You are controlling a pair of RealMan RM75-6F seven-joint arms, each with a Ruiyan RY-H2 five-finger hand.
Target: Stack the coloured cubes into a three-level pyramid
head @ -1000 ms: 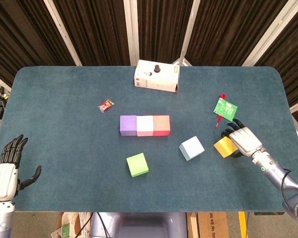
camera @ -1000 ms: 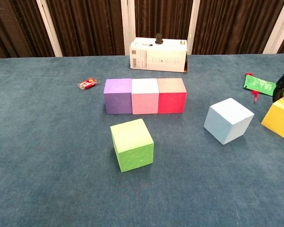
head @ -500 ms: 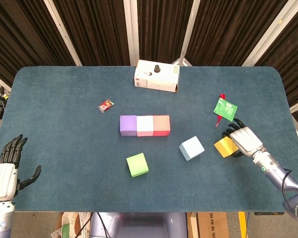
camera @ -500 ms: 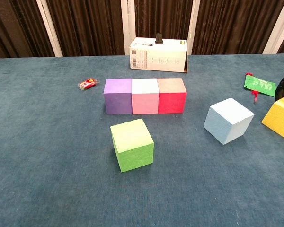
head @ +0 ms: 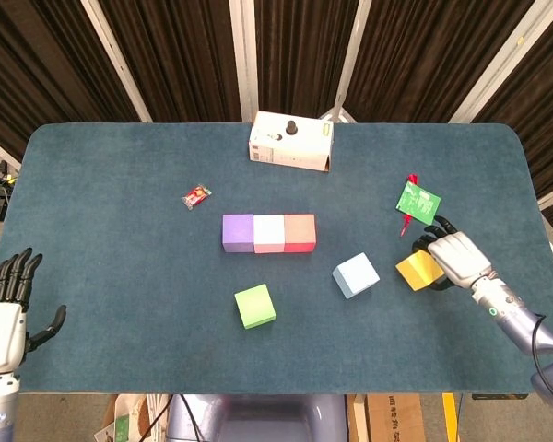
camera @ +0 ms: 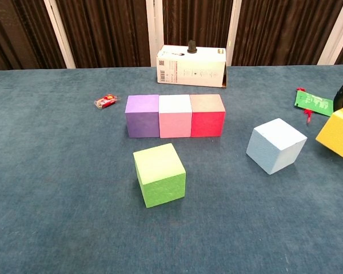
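A purple cube (head: 238, 232), a pink cube (head: 269, 233) and a red cube (head: 300, 232) stand touching in a row at mid table. In front of them sit a green cube (head: 255, 306) and a light blue cube (head: 356, 275), each alone. At the right, my right hand (head: 456, 260) grips a yellow cube (head: 417, 270), which in the chest view (camera: 338, 132) hangs tilted just off the cloth. My left hand (head: 5, 318) is open at the near left edge, far from every cube.
A white box (head: 290, 142) with a black knob stands at the back centre. A small red candy wrapper (head: 196, 195) lies left of the row. A green card (head: 418, 201) with a red tag lies just behind my right hand.
My right hand has raised the yellow cube slightly off the table. My left hand has drifted slightly outward at the near left edge.
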